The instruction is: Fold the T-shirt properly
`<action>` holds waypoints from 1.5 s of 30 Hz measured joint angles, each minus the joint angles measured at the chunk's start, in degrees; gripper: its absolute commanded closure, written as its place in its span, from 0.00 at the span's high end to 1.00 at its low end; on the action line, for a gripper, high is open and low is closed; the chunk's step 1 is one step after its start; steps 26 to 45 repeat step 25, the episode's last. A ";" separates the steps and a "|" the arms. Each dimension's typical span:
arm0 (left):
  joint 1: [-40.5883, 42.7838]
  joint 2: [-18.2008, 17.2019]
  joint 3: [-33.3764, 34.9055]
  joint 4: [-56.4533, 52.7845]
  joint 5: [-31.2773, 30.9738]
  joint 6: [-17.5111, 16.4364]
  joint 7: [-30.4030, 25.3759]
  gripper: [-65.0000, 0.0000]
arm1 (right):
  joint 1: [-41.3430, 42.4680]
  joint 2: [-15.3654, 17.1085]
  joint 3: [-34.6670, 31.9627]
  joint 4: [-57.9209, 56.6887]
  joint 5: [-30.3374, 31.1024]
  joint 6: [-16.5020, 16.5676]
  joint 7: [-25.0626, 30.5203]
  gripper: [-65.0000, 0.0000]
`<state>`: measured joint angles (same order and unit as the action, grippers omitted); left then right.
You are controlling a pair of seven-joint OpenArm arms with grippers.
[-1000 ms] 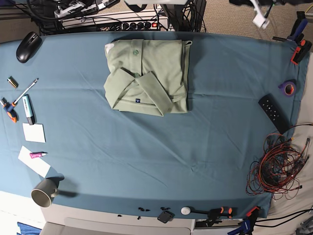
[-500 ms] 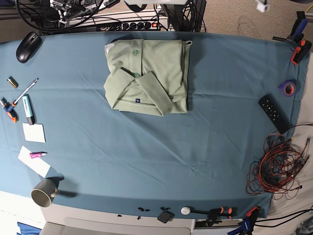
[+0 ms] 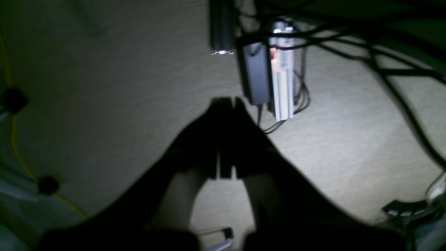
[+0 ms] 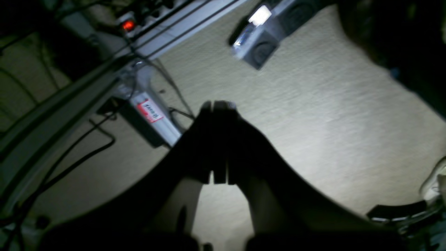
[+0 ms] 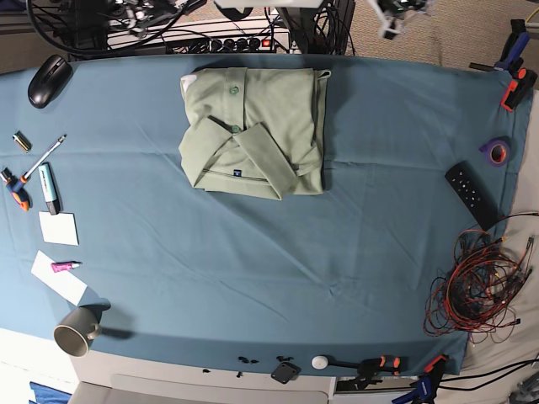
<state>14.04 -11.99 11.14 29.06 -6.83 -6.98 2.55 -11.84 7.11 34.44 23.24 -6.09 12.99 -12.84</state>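
The T-shirt [image 5: 253, 130] lies folded into a compact sage-green rectangle at the back middle of the teal table cloth [image 5: 269, 269], with its collar and small dark label facing up. No gripper touches it. In the left wrist view my left gripper [image 3: 226, 101] is shut with nothing in it, hanging over beige floor. My right gripper [image 4: 217, 104] is also shut and empty, above floor and cables. In the base view only bits of both arms show at the top edge.
A mouse [image 5: 48, 80], pens [image 5: 49, 187], paper notes [image 5: 59, 228] and a mug [image 5: 77, 330] sit along the left side. On the right are a remote [image 5: 472, 195], a purple tape roll [image 5: 497, 151], a wire tangle [image 5: 480, 290] and clamps [image 5: 515, 80]. A power strip [image 5: 236, 42] lies behind the table.
The white arm part at the top right of the base view has moved left along the top edge. The folded T-shirt has not moved.
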 measured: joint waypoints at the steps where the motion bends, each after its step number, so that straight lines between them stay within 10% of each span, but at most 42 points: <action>1: -0.31 0.44 0.79 -0.48 0.09 0.61 -0.07 0.00 | -0.02 -0.28 0.00 0.00 0.00 0.07 0.04 0.00; 20: -2.03 3.98 2.21 -1.40 -7.39 7.32 5.57 0.00 | -2.29 -3.39 -10.21 0.00 -3.96 -1.66 1.07 0.00; 45: -2.14 4.39 2.21 -1.38 -7.39 7.37 5.46 0.00 | -2.01 -2.95 -12.07 0.00 -3.93 -2.36 1.77 0.00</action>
